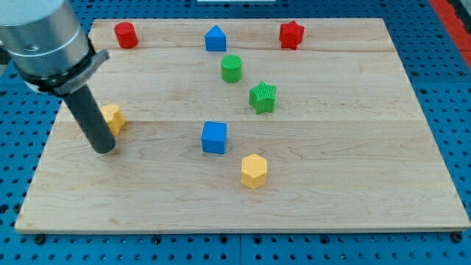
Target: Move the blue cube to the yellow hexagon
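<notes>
The blue cube [214,137] sits near the middle of the wooden board. The yellow hexagon [254,171] lies just below and to the right of it, a small gap apart. My tip [105,148] rests on the board at the view's left, well left of the blue cube and at about the same height in the view. A second yellow block [112,118] sits just above my tip, partly hidden behind the rod.
A red cylinder [126,34], a blue house-shaped block [215,38] and a red star [291,34] line the top of the board [353,147]. A green cylinder [232,68] and a green star [263,97] stand above the blue cube.
</notes>
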You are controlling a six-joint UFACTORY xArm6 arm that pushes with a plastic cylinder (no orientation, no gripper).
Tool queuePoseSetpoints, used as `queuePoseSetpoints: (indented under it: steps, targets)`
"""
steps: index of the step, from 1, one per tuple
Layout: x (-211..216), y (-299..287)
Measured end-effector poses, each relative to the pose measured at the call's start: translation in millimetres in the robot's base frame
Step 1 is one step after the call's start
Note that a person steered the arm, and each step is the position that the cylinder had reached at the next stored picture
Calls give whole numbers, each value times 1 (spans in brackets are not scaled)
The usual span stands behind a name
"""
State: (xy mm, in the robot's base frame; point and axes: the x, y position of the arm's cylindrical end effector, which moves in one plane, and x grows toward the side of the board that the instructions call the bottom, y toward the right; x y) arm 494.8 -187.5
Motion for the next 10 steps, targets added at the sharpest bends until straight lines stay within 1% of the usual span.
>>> queuePoseSetpoints:
  steps: [2,3,6,7,8,9,10]
  targets:
    - [-70,-6]
    - [-76,3]
    - [-71,9]
    - [-81,40]
    - [-93,115]
    - [-87,178]
    - [-22,155]
